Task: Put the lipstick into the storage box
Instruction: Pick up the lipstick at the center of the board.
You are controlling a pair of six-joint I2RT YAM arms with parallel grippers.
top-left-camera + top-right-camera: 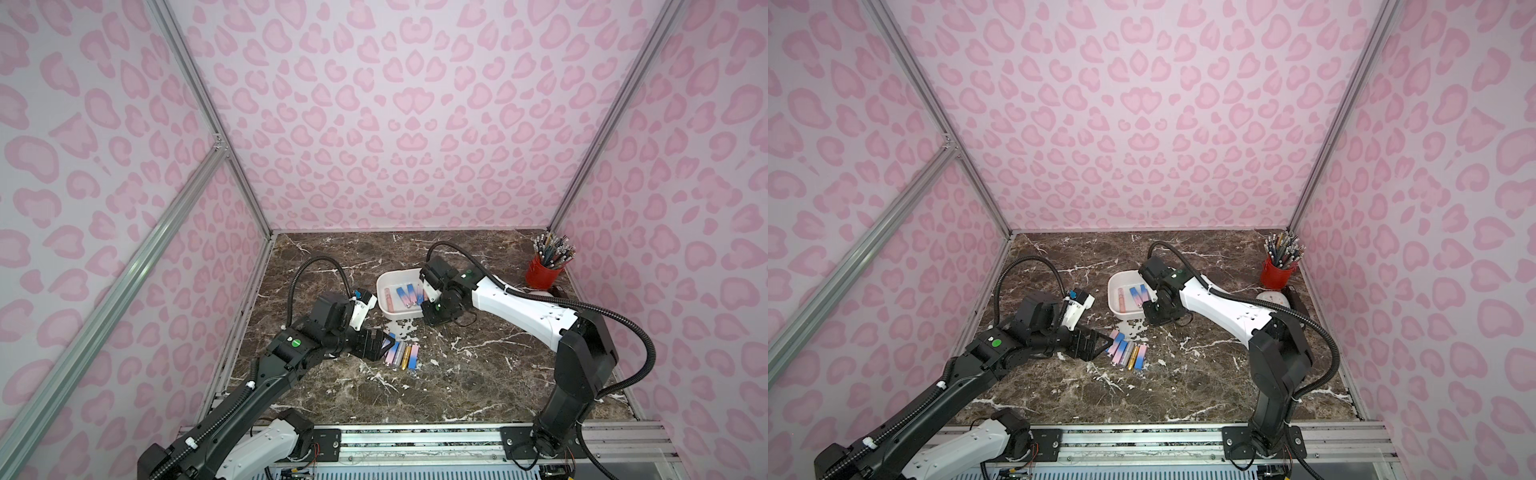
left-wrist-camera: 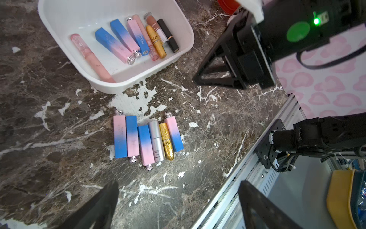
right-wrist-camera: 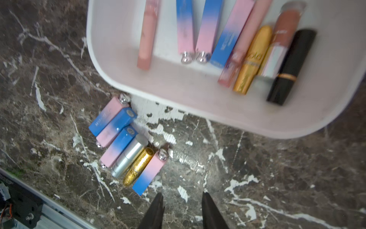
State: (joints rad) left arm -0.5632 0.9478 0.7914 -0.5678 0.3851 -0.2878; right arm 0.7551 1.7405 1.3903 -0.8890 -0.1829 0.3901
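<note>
Lipsticks [image 1: 401, 354] lie lower centre of a top view, axes up-frame; we find the spread left tool [image 2: 179, 185] nearest; right tool [image 3: 182, 195] parted, empty.

storage box [image 2: 83, 17] 1 | lipsticks inside [image 2: 112, 44] 8 | lipsticks outside [image 2: 156, 141] 6 | cup [image 1: 542, 276] 1

Black-and-white arms [image 1: 519, 309], ribbed black cables [image 1: 651, 353], seemingly round green stickers [image 2: 298, 31].

Both top views look steeply down from high above the table's [image 1: 478, 374] near edge toward the back wall [image 1: 415, 124], while both wrist cameras, close over the table, share the storage box [image 2: 128, 84] and lipstick row [image 2: 146, 138].
</note>
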